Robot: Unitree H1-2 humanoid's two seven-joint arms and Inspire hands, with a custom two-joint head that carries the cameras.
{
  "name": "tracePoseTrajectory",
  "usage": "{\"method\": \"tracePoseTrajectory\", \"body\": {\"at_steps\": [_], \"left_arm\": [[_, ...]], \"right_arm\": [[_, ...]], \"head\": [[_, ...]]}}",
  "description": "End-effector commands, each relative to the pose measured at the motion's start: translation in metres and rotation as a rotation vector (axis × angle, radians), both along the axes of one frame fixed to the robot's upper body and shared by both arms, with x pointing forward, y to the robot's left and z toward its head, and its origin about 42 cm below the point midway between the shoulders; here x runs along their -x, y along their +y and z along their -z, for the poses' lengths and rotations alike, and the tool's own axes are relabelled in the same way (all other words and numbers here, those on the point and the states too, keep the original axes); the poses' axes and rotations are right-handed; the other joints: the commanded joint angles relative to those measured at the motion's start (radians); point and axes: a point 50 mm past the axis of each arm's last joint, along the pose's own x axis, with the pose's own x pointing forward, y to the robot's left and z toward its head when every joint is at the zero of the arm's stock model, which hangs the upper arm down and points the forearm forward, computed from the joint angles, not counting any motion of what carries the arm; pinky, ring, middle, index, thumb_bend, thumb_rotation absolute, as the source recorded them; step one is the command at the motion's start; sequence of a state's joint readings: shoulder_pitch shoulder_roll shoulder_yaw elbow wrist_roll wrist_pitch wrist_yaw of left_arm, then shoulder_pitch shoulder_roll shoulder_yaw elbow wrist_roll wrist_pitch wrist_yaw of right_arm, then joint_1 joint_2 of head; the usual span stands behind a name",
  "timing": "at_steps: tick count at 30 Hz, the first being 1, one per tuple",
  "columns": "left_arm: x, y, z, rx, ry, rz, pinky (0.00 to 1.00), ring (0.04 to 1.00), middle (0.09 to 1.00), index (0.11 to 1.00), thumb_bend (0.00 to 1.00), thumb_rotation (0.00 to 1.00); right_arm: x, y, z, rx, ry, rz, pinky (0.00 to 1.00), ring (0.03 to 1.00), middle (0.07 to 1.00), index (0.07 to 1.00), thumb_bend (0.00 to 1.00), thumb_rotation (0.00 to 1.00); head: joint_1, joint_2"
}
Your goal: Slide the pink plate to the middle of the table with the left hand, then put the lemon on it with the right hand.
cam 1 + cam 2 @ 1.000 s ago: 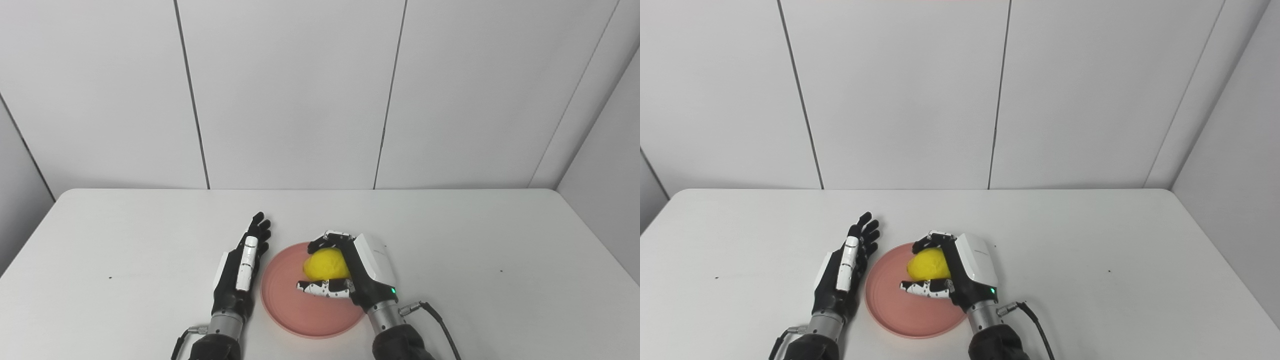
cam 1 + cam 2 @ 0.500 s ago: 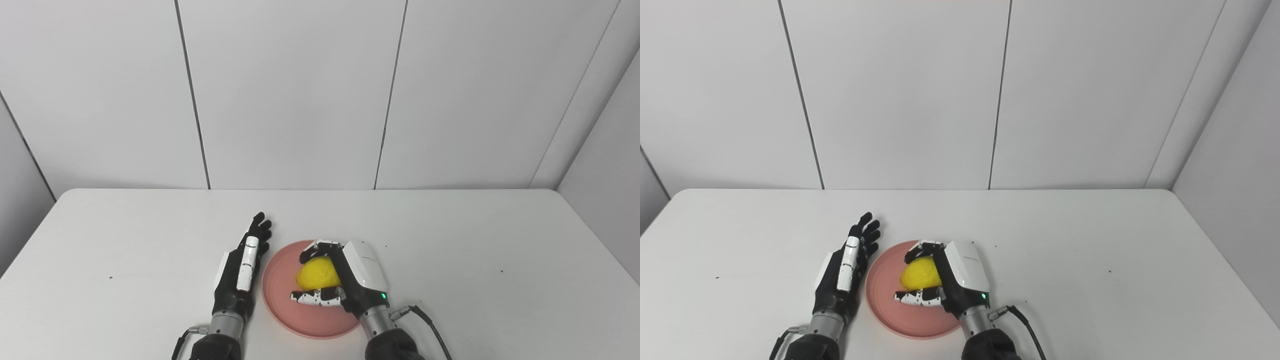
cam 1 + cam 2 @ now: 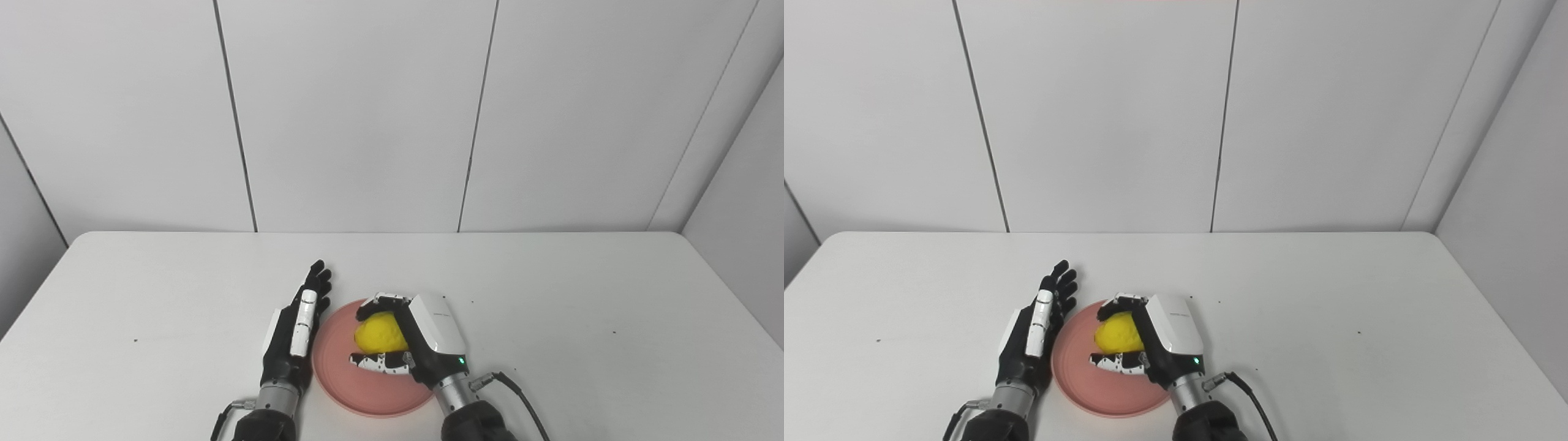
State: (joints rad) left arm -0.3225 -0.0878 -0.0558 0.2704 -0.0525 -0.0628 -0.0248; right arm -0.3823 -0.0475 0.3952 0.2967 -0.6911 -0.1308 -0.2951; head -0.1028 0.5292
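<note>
While the left hand (image 3: 294, 327) lies flat, fingers straight together beside the pink plate (image 3: 343, 386), the right hand (image 3: 416, 343) clasps the lemon (image 3: 375, 335) over it.

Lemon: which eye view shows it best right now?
The two views are nearly equal; the left eye view is slightly better, showing the lemon over the pink plate, held between finger and thumb of the right robot hand. The right eye view shows the same grasp, with the hand hiding the lemon's right side.
</note>
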Motion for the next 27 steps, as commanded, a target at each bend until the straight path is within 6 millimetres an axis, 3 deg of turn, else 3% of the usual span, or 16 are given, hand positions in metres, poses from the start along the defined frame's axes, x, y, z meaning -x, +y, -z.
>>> {"method": "tracePoseTrajectory", "body": {"at_steps": [1, 2, 3, 4, 7, 19, 22, 23, 27], "left_arm": [[-0.005, -0.005, -0.011, -0.006, -0.058, 0.008, 0.96, 0.954, 0.952, 0.939, 0.65, 1.00], [-0.005, -0.005, -0.011, -0.004, -0.056, 0.009, 0.96, 0.955, 0.953, 0.939, 0.65, 1.00], [-0.006, -0.005, -0.011, 0.000, -0.053, 0.008, 0.96, 0.959, 0.956, 0.940, 0.66, 1.00], [-0.006, -0.005, -0.011, 0.004, -0.049, 0.008, 0.97, 0.964, 0.958, 0.939, 0.66, 1.00], [-0.006, -0.005, -0.012, 0.009, -0.049, 0.007, 0.98, 0.969, 0.960, 0.940, 0.66, 1.00], [-0.007, 0.000, -0.013, 0.019, -0.046, -0.017, 0.96, 0.946, 0.941, 0.933, 0.62, 1.00], [-0.008, 0.003, -0.013, 0.024, -0.046, -0.022, 0.95, 0.941, 0.937, 0.931, 0.61, 1.00], [-0.008, 0.003, -0.013, 0.024, -0.044, -0.023, 0.95, 0.940, 0.938, 0.930, 0.62, 1.00], [-0.007, 0.009, -0.012, 0.021, -0.042, -0.030, 0.97, 0.943, 0.937, 0.931, 0.63, 1.00]], "right_arm": [[-0.002, 0.002, -0.021, -0.054, -0.128, -0.044, 0.72, 0.747, 0.761, 0.500, 0.50, 0.16], [-0.002, 0.002, -0.022, -0.050, -0.140, -0.046, 0.73, 0.751, 0.763, 0.500, 0.50, 0.16], [-0.001, 0.002, -0.024, -0.044, -0.147, -0.044, 0.75, 0.770, 0.778, 0.560, 0.50, 0.23], [0.000, 0.002, -0.026, -0.036, -0.152, -0.040, 0.77, 0.794, 0.800, 0.725, 0.52, 0.44], [0.002, 0.002, -0.030, -0.024, -0.159, -0.031, 0.77, 0.814, 0.821, 0.800, 0.53, 0.56], [0.012, -0.017, -0.039, -0.160, -0.153, -0.008, 0.75, 0.823, 0.854, 0.843, 0.60, 0.61], [0.013, -0.027, -0.040, -0.218, -0.142, 0.020, 0.74, 0.825, 0.859, 0.855, 0.60, 0.64], [0.014, -0.030, -0.040, -0.234, -0.132, 0.031, 0.76, 0.841, 0.873, 0.875, 0.60, 0.73], [0.014, -0.045, -0.038, -0.315, -0.081, 0.076, 0.78, 0.852, 0.881, 0.881, 0.57, 0.77]], "head": [[0.000, 0.001], [0.000, 0.001], [0.000, 0.001], [0.000, 0.001], [0.000, 0.002], [-0.010, -0.002], [-0.015, -0.005], [-0.015, -0.005], [-0.020, -0.004]]}}
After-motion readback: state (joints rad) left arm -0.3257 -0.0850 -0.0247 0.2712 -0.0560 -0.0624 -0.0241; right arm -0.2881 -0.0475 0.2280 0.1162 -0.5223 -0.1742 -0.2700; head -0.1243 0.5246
